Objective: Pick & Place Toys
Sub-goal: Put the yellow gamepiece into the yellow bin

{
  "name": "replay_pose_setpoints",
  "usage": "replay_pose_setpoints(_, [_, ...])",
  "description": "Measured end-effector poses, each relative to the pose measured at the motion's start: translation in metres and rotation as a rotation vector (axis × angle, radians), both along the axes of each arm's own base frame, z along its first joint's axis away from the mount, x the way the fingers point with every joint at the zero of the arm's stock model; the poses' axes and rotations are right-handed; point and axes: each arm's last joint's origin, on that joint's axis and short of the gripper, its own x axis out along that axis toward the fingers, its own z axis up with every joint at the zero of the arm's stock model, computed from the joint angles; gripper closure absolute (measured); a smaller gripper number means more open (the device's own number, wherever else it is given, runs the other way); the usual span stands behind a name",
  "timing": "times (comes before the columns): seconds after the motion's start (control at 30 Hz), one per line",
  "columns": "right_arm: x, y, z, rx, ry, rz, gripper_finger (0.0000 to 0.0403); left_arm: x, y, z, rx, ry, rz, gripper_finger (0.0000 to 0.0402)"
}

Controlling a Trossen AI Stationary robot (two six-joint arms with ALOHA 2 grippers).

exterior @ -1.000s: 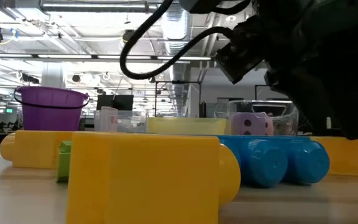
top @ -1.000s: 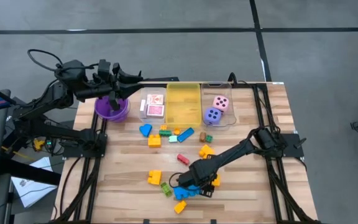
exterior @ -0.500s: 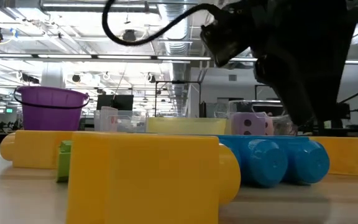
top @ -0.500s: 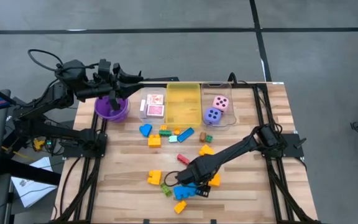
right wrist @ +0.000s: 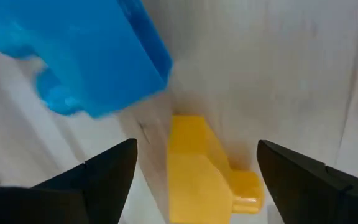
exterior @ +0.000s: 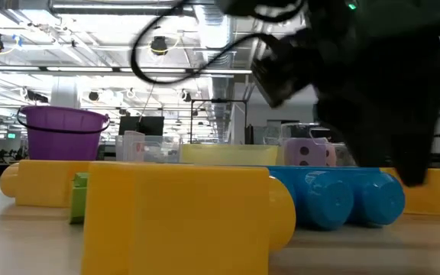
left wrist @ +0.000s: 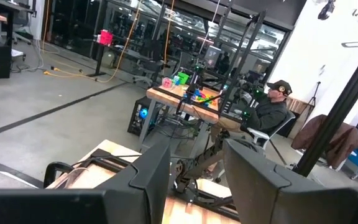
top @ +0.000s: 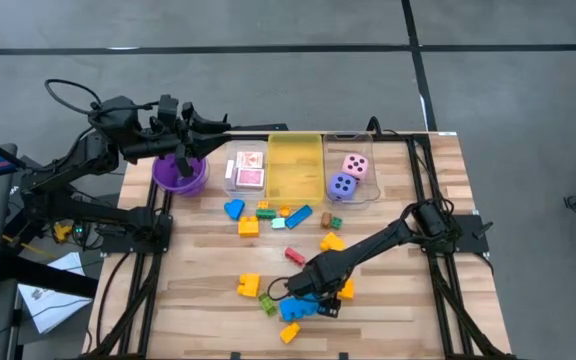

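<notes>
Right pincer [top: 305, 297]: fingers apart, has barely moved, now low over a yellow block [right wrist: 204, 168] and blue block [right wrist: 86, 50] at the desk's [top: 388, 300] 6 o'clock (grab seems imminent). Left pincer [top: 220, 125]: part-open, empty, waiting at 11 o'clock.

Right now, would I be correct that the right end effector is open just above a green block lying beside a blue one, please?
Not quite: the block between the open right end effector's fingers is yellow, not green. The right wrist view shows the yellow block lying on the table beside the blue block, with the fingers standing either side of it and not touching it.
</notes>
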Motion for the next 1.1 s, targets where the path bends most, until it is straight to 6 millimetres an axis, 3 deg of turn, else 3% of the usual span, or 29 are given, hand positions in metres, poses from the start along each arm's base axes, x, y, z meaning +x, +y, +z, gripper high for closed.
replay_pose_setpoints(0.3, [-0.004, 0.001, -0.013, 0.019, 0.001, -0.004, 0.0079, 0.0, 0.0, 0.0, 0.0, 0.0, 0.0, 0.0257])
replay_pose_setpoints(0.6, [-0.007, 0.001, -0.013, 0.006, 0.019, 0.007, 0.0095, 0.0, 0.0, 0.0, 0.0, 0.0, 0.0, 0.0257])
replay_pose_setpoints(0.87, [-0.008, -0.003, -0.013, -0.005, 0.04, -0.001, 0.0159, 0.0, 0.0, 0.0, 0.0, 0.0, 0.0, 0.0257])
replay_pose_setpoints(1.1, [-0.008, -0.003, -0.012, -0.008, 0.048, -0.005, 0.0252, 0.0, 0.0, 0.0, 0.0, 0.0, 0.0, 0.0257])
